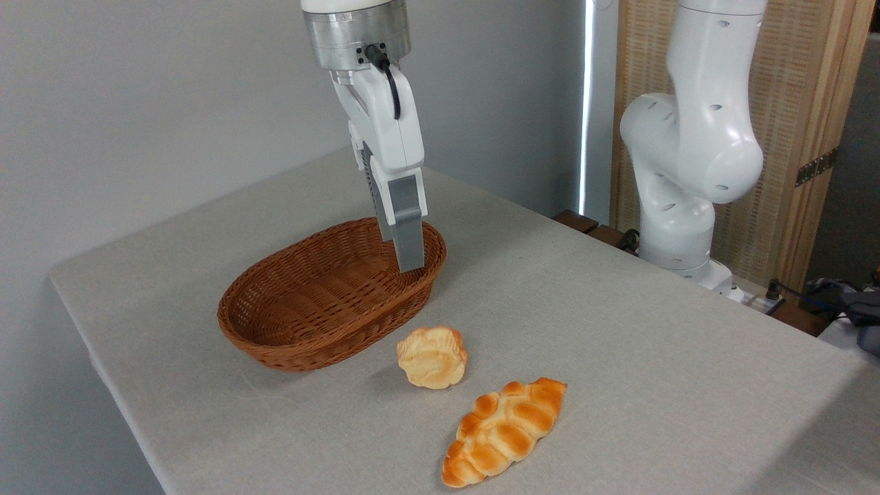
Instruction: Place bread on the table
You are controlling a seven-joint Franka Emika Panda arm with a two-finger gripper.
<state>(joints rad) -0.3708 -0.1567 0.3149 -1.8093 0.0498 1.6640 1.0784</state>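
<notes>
Down on the tabletop (619,330), the small round bun (432,357) lies on the grey-beige cloth just outside the wicker basket (323,302), beside the basket's near right rim and apart from it by a narrow strip of cloth. It is pale golden with a scalloped, flower-like edge, and it rests tilted, its frilled side turned up and toward the far edge. Nothing grips or touches it.

Closer to the near edge of the tabletop, and a little to the right of the bun, lies the longer braided loaf (505,430), orange-brown and glossy, set on a slant. The 2 breads are near each other but not touching.

The brown oval basket sits toward the left edge of the tabletop, and nothing shows inside it.

The pincer (407,258) hangs above the basket's far right rim, pointing straight down, its grey fingertips at about rim level from this angle. It holds nothing. It is seen side-on, with 1 finger covering the other, so I cannot tell whether the fingers are parted or together.

The white arm's base (677,227) stands beyond the right far edge of the tabletop, in front of a wooden screen (797,137).
</notes>
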